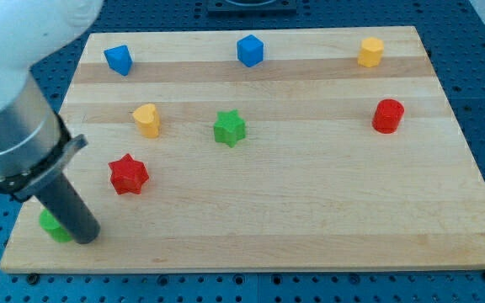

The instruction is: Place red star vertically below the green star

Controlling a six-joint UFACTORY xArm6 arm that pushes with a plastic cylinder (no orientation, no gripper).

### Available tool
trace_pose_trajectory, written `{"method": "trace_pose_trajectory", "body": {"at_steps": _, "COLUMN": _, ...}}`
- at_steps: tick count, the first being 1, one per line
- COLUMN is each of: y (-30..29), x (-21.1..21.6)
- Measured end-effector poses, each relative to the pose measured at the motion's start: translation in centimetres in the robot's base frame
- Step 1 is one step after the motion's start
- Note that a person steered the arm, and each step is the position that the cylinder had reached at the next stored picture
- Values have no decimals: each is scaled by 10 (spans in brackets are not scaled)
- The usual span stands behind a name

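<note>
Approach step: my tip (88, 237), no gripper fitted, sits lower-left of red star block (128, 175); next push rightward, below green star block (230, 128).

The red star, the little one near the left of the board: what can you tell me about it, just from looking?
The red star is a small chunky block with a star outline, evenly bright red and matte, perhaps painted wood or plastic. It lies flat on the pale wooden board, in the view's lower left, and nothing touches it. The yellow block sits above it, the green star up and to its right. My tip rests below and to its left, apart from it.
</note>
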State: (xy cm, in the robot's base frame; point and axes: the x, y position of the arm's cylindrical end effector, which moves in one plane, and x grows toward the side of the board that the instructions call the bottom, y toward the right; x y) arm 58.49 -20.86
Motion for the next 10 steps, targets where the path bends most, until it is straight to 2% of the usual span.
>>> {"method": "trace_pose_trajectory", "body": {"at_steps": 6, "y": 9, "x": -10}}
{"method": "trace_pose_trajectory", "body": {"at_steps": 7, "y": 4, "x": -20}}
{"method": "trace_pose_trajectory", "body": {"at_steps": 9, "y": -9, "x": -88}}
{"method": "trace_pose_trajectory", "body": {"at_steps": 10, "y": 0, "x": -91}}
